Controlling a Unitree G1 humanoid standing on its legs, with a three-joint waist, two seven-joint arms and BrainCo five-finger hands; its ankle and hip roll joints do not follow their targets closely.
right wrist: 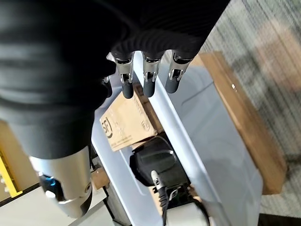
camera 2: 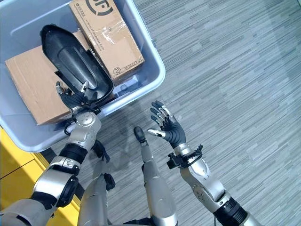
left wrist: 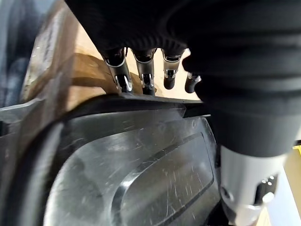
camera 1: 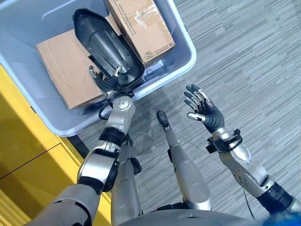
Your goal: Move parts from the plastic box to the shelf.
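Where grey plank floor (camera 1: 244, 56) spreads, plastic box (camera 1: 186, 52) sits.

Grey wood-plank floor (camera 1: 244, 56) meets a yellow surface (camera 1: 23, 141).

Count: one grey plastic box (camera 1: 186, 56). Inside it, two cardboard cartons: one (camera 1: 141, 26) along the right wall, one (camera 1: 63, 70) along the left wall. One black moulded part (camera 1: 106, 47) lying on the left carton.
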